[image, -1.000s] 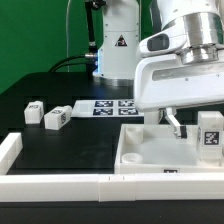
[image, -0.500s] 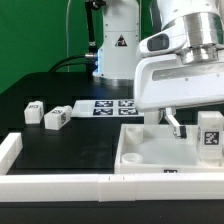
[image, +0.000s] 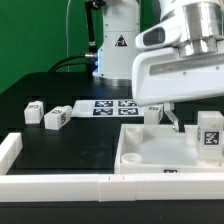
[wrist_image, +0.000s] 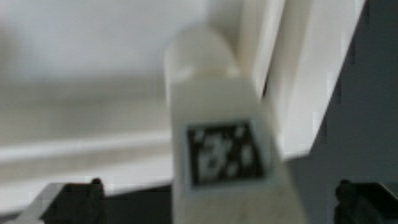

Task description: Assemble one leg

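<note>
Exterior view: the gripper [image: 172, 119] hangs low at the panel's [image: 140, 152] back edge, with one leg [image: 153, 112] just beside it. Wrist view: the fingers [wrist_image: 79, 196] are spread wide, gripping nothing. A blurred tagged leg [wrist_image: 221, 140] stands between them, with room on either side.

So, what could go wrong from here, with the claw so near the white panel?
The claw is open with a leg between its fingers, and the wrist view is blurred; closing off-centre might tip the leg. In the exterior view one finger hangs close to the panel and might bump its rim on a low move.
</note>
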`<state>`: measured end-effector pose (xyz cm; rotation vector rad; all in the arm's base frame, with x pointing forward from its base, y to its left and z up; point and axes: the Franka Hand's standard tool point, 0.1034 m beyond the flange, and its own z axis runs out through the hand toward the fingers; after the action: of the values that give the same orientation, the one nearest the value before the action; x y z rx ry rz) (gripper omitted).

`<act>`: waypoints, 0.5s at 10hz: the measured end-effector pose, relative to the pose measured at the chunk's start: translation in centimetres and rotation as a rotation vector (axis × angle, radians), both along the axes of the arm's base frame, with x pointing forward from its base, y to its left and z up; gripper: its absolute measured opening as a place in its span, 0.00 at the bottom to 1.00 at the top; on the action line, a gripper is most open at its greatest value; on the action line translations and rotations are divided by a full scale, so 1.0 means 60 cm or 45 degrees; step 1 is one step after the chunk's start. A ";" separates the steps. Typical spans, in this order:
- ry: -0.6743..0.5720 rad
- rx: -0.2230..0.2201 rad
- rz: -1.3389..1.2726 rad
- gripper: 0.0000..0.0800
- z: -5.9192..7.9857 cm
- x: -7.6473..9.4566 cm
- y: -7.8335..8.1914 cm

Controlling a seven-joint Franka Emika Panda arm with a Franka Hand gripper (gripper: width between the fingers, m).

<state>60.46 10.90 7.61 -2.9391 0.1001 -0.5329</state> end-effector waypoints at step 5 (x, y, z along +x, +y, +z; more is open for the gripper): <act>0.550 0.095 0.105 0.81 0.012 0.006 0.011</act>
<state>60.83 11.54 8.31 -2.9166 0.0448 0.1207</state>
